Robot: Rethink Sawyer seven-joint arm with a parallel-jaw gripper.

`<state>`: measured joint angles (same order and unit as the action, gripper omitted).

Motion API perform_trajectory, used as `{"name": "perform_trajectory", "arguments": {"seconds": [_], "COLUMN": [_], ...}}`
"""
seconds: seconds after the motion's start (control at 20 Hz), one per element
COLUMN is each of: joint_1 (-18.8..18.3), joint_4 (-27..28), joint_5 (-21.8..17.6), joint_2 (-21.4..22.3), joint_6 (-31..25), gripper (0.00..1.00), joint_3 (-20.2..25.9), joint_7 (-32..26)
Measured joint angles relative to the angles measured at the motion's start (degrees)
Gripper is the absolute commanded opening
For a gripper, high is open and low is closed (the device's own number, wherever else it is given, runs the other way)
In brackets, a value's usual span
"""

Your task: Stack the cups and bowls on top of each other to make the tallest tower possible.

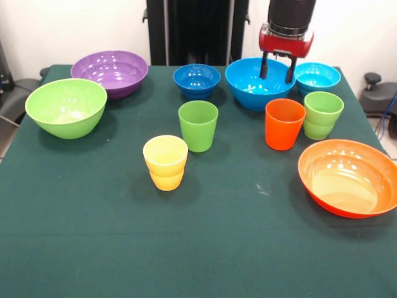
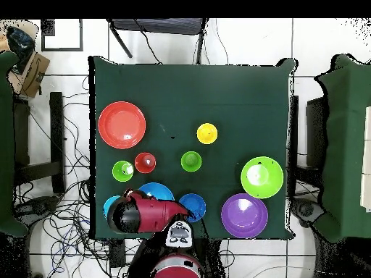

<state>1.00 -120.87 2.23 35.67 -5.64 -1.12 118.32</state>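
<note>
Blue bowl (image 1: 259, 82) sits at the table's one o'clock in the front view, nothing stacked yet. My gripper (image 1: 277, 72) hangs over it, fingers parted and empty. I should lower over the rim's four o'clock edge squarely before closing.

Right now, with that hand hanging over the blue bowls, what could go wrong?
The open hand hangs over the large glossy blue plastic bowl, whose smooth rim might slip from a grip. The smaller turquoise bowl sits close beside it and could get knocked. The plain orange plastic cup just in front may tip.
</note>
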Motion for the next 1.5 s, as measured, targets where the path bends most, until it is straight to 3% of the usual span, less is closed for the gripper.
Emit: {"name": "perform_trajectory", "arguments": {"seconds": [1.5], "joint_1": [2.59], "joint_4": [0.02], "joint_5": [2.13], "joint_2": [-5.26], "joint_6": [2.4], "gripper": [1.0], "joint_3": [-1.04], "joint_7": [0.38]}}
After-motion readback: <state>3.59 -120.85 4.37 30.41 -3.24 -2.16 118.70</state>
